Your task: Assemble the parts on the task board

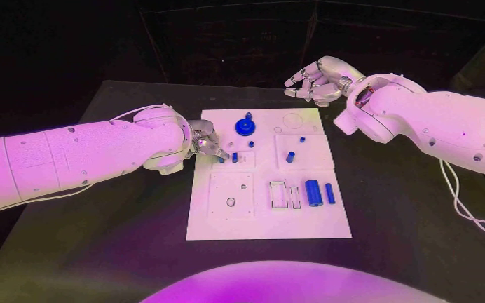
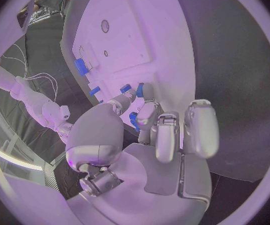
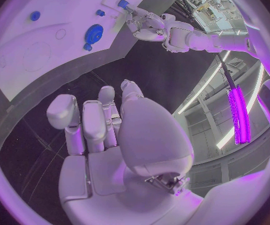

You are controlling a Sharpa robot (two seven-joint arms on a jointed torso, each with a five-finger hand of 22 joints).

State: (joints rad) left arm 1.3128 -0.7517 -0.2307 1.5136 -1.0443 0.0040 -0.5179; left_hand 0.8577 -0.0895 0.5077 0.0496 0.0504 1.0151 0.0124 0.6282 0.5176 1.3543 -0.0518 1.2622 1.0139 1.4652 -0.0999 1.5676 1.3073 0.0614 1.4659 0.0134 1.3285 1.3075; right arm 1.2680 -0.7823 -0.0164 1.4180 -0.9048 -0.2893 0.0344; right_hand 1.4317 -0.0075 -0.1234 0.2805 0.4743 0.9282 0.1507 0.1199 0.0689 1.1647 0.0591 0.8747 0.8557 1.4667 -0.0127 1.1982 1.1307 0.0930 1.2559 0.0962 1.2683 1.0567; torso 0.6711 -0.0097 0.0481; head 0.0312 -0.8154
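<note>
Looking down from the head camera, we note the white rectangular task board point(image 1: 269, 212) lying mid-table on the black table point(image 1: 121, 233). Our left hand point(image 1: 207, 143) sits at the board's 9 o'clock edge, fingertips above the plate beside a small blue peg point(image 1: 235, 156); the left wrist view shows blue pieces close under the fingers point(image 2: 149, 116), but we cannot tell whether one is pinched or merely touched. Our right hand point(image 1: 318, 82) hovers off the board past its 1 o'clock corner, well apart from every part, fingers loosely curled and holding nothing.

On the board: a round blue gear with a centre knob point(image 1: 246, 126) near 12 o'clock; a small blue stud point(image 1: 301, 139) and a short blue cylinder point(image 1: 290, 156) toward 2 o'clock; a larger blue cylinder point(image 1: 315, 193) with a slim blue pin point(image 1: 329, 192) just beside it at 4 o'clock. Near them are two rectangular outlines marked on the board. The right wrist view shows the gear point(image 3: 94, 33) too, and the left hand point(image 3: 149, 26) at the board's edge.
</note>
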